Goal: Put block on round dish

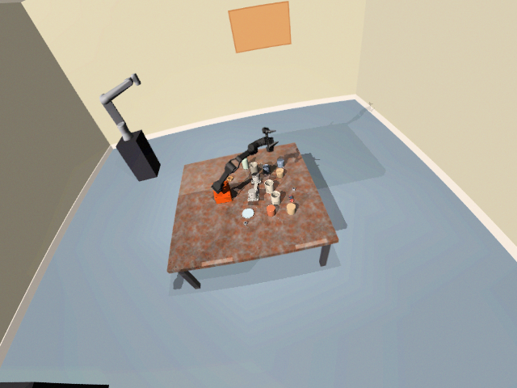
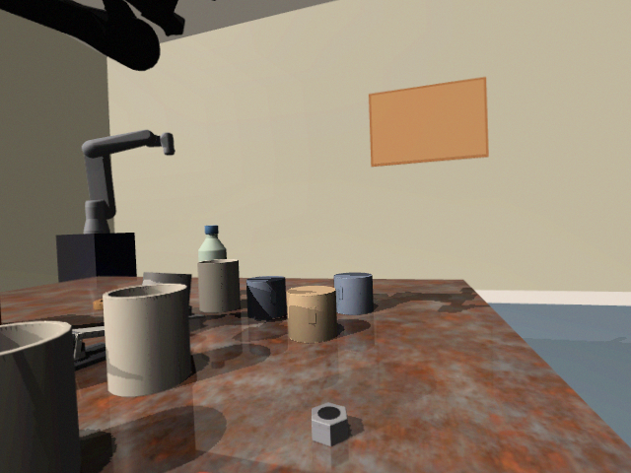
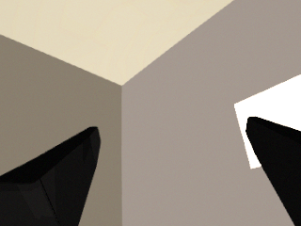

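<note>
The small grey balance (image 1: 255,187) stands mid-table beside the arm's base. One pale grey cup (image 1: 255,177) is on its far end, and a like cup (image 1: 252,193) is on its near end. In the exterior view part of the balance (image 2: 92,333) shows behind the beige containers. Which end is lower is too small to tell, and no block is visible. The round pale blue dish (image 1: 248,213) lies in front of the near end, with no cup above it. My gripper (image 1: 275,137) (image 3: 172,129) is open and empty, raised high beyond the far side of the balance.
Beige open containers (image 1: 269,186) (image 2: 147,341) stand right of the balance. A green bottle (image 1: 245,164) (image 2: 212,250), dark mug (image 1: 266,169) (image 2: 266,298), blue mug (image 1: 280,162) (image 2: 353,294) and tan mug (image 1: 279,172) (image 2: 312,315) stand behind. A red-orange mug (image 1: 271,210) is right of the dish.
</note>
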You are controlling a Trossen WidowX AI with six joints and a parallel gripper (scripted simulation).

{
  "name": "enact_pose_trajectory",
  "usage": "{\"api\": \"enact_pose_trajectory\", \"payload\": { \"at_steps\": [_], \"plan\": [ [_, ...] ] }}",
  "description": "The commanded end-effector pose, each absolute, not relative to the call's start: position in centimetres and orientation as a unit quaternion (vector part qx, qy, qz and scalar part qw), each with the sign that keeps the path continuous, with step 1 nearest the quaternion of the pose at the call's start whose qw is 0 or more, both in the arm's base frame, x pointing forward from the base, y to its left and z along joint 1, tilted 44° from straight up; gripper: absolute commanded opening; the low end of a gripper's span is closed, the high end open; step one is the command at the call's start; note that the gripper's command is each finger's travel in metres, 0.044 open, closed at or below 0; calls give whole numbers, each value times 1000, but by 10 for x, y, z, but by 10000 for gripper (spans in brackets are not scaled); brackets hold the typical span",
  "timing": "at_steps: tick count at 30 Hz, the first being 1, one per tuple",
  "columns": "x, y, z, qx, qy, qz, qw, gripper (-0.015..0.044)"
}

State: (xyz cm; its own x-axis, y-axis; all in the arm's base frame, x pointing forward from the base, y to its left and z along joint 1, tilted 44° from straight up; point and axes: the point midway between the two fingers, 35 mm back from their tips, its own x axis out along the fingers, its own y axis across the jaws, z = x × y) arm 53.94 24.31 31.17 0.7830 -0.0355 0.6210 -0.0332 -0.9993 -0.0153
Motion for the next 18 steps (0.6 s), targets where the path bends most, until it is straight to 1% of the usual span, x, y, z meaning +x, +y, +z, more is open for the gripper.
{"api": "enact_pose_trajectory", "payload": {
  "at_steps": [1,2,18],
  "plan": [
    [540,244,311,-945,18,-327,0,426],
    [540,245,310,-946,18,-322,-5,440],
    [539,279,260,-970,9,-170,-171,440]
  ]
}}
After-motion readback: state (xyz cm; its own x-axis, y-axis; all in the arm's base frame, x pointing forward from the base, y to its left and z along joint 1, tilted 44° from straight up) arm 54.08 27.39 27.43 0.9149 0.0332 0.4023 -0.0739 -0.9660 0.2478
